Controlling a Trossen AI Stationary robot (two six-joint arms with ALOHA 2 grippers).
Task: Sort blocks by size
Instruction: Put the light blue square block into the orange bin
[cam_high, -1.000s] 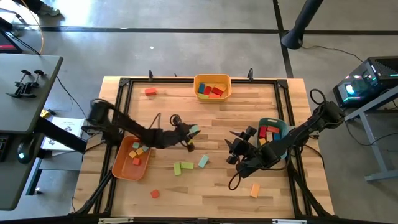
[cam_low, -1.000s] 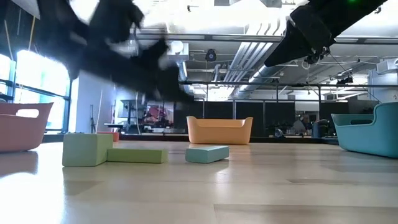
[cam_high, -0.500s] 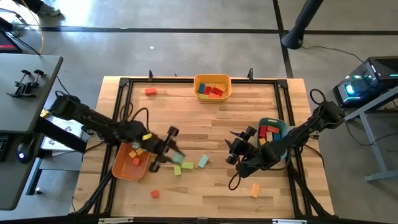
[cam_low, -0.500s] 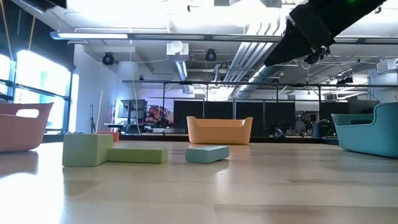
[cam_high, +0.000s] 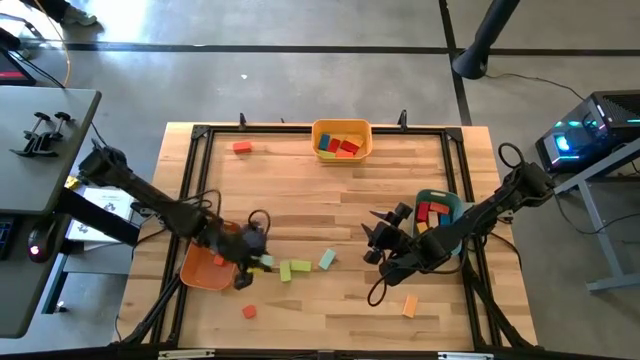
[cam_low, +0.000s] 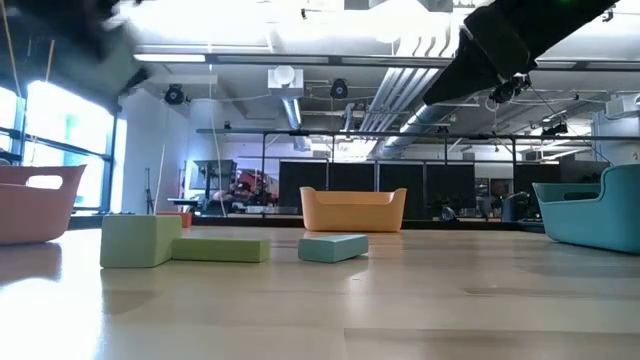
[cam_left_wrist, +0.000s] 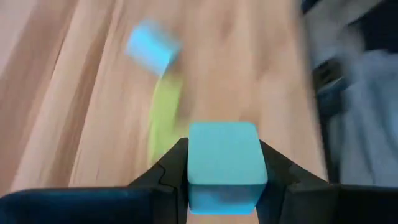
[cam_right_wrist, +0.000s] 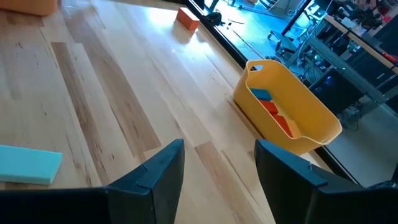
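Three trays (cam_high: 341, 128) hold blocks (cam_high: 433, 211); left tool (cam_left_wrist: 222, 177) clamps teal cube (cam_left_wrist: 224, 165), right tool (cam_right_wrist: 214, 163) apart.

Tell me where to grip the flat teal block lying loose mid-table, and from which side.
Take the flat teal block across its shorter width, from straight above: it lies flat on the wooden table, with bare wood around it.

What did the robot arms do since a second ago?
The left gripper swung from the middle of the table toward the orange tray, shut on a teal cube. The right gripper stayed open near the teal tray. The loose blocks did not move.
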